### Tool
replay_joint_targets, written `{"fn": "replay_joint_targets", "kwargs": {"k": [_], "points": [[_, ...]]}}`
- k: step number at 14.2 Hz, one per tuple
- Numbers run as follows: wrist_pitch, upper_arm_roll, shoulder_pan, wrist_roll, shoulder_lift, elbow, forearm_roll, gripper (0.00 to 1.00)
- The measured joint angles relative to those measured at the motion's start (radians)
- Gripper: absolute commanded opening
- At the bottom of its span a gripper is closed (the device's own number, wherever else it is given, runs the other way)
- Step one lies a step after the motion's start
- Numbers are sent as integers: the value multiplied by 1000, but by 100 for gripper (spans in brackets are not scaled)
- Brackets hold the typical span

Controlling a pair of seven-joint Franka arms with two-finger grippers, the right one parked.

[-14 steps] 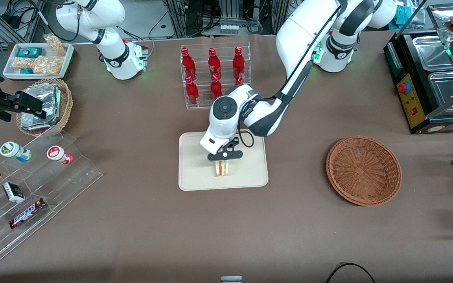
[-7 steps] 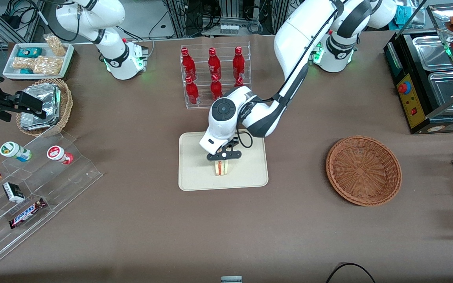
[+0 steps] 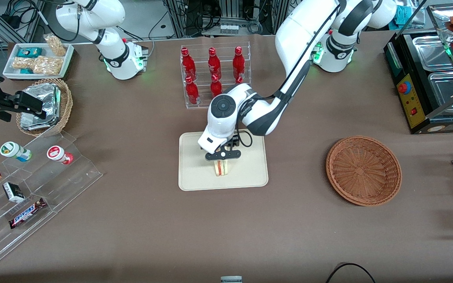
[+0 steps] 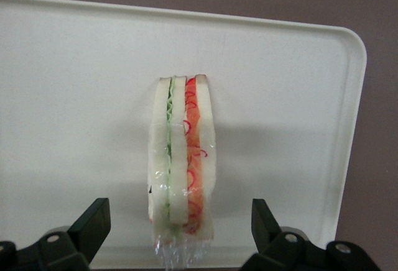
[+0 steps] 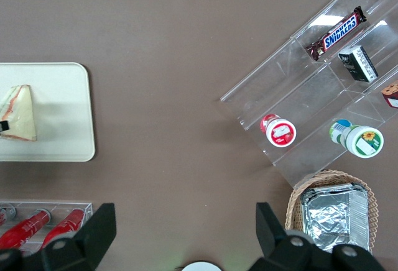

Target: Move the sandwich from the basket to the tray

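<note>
Claw point(image 4: 177, 237) spread wide, straddling sandwich point(image 4: 181, 171), fingers point(image 4: 92, 224) clear of both faces. Sandwich stands on edge on tray point(image 4: 74, 66), probably released; retreat straight up along its plane.

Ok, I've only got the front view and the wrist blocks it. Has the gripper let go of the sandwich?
Observer: Yes. In the left wrist view the gripper hangs over the tray, open, with bare tray showing between each finger and the sandwich.
Operator: Is it down on the tray, not hanging?
Observer: It appears down. The right wrist view shows the triangular wedge lying fully inside the tray's rim.
</note>
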Motion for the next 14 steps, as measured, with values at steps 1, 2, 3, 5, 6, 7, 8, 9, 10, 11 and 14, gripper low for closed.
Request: {"fn": "replay_joint_targets", "kwargs": {"k": [1,2,3,5,6,7,8,9,10,11,14], "points": [[-49,6,0,0,-33,3,0,100],[-101,16,1,-1,-66,5,0,100],[-162,33,1,-7,-100,5,0,100],[-294,86,3,-27,-151,5,0,100],[-340,108,12,-27,-168,-2,0,100],[-363,120,30,-23,-184,-22,2,100],[-370,125,58,2,-203,-53,4,100],[-370,127,97,58,-227,-89,4,100],[-371,128,140,131,-258,-127,4,100],[-373,129,185,203,-295,-164,4,100],[-421,132,317,441,-444,-281,4,100]]}}
